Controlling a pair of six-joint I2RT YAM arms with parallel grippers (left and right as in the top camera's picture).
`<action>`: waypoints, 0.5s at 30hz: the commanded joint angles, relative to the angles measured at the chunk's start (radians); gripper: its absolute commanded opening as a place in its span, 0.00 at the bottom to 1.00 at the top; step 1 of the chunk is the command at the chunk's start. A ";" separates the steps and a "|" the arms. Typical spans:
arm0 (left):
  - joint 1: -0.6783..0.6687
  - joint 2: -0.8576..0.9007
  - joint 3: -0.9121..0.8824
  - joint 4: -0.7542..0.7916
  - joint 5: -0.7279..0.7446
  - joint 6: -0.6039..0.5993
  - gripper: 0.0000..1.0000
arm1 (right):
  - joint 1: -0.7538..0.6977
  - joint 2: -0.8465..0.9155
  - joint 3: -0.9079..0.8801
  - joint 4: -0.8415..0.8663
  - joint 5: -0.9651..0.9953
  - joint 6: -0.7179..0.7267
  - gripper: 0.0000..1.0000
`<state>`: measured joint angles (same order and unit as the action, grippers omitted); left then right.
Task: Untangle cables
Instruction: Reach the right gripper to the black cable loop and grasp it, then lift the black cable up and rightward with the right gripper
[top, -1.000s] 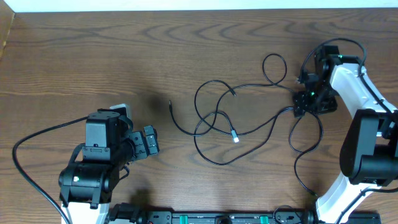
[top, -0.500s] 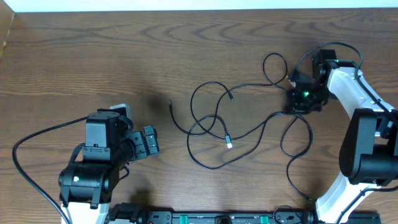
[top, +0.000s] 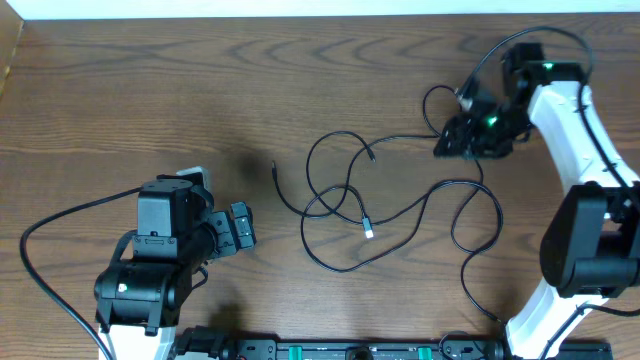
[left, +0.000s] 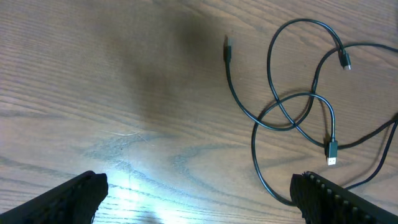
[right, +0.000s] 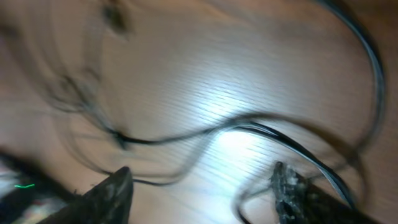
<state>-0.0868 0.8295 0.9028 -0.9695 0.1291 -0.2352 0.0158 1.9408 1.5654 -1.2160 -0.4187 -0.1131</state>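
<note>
The cables (top: 347, 190) are thin black cords lying in crossed loops at mid-table, with a light-tipped plug (top: 368, 228) in the middle and a bare end (top: 274, 166) on the left. My left gripper (top: 243, 225) rests to their left, open, with nothing between its fingers. In the left wrist view the cable crossing (left: 292, 121) lies ahead and to the right of the left gripper (left: 199, 193). My right gripper (top: 445, 143) hovers at the tangle's upper right, beside a small loop (top: 440, 100). The right wrist view is blurred. There the right gripper (right: 202, 186) has its jaws apart over a cable (right: 168, 138) on the wood.
The left arm's thick black lead (top: 50, 225) curves over the table's left front. A black rail (top: 330, 350) runs along the front edge. The table's far edge (top: 300, 17) meets a white surface.
The right gripper dragged the right-hand cable loops a little leftward. It then moved up and left and off them. The left arm has not moved.
</note>
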 joint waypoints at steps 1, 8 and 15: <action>0.004 -0.001 0.018 -0.002 0.002 0.018 1.00 | 0.074 0.001 -0.074 -0.027 0.310 -0.119 0.74; 0.004 -0.001 0.018 -0.002 0.002 0.022 1.00 | 0.118 0.001 -0.186 -0.022 0.395 -0.039 0.77; 0.004 -0.001 0.018 -0.002 0.002 0.022 1.00 | 0.114 0.001 -0.286 0.065 0.452 0.065 0.77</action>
<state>-0.0868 0.8295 0.9028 -0.9688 0.1291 -0.2310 0.1295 1.9408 1.3098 -1.1694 -0.0231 -0.1196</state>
